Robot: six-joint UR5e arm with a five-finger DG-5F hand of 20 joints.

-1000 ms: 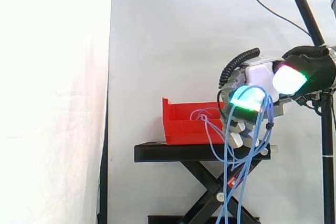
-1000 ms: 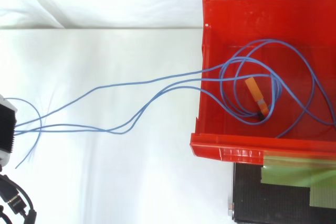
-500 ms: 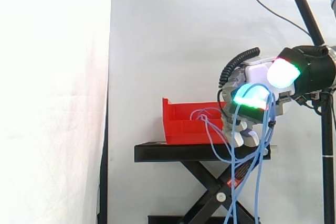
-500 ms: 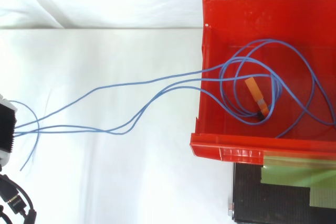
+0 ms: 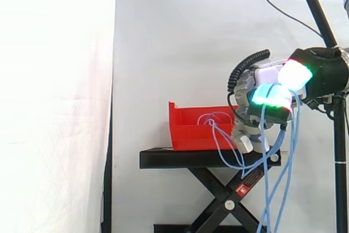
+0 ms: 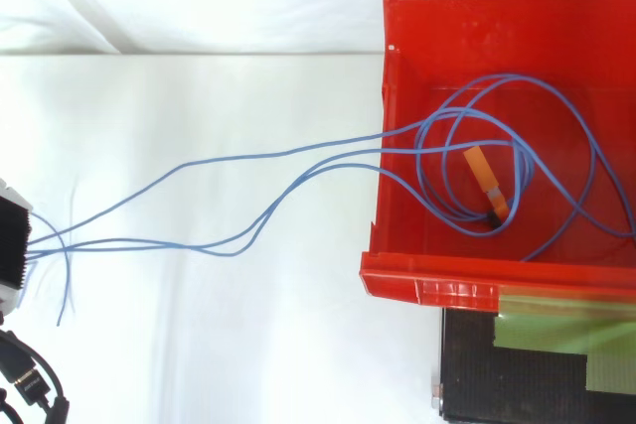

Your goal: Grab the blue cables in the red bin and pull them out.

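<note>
"Where are the cables (image 5: 219,136)?"

"Mostly coiled in the bin (image 5: 191,130), on the left. A few strands climb over its wall and run right to the hand (image 5: 275,99)."

"Has it got them?"

"Fingers are curled round the strands, and loose ends hang below."

"Which way to pull, then?"

"Rightward, I'd say, along the line of the strands and straight away from the bin."
</note>
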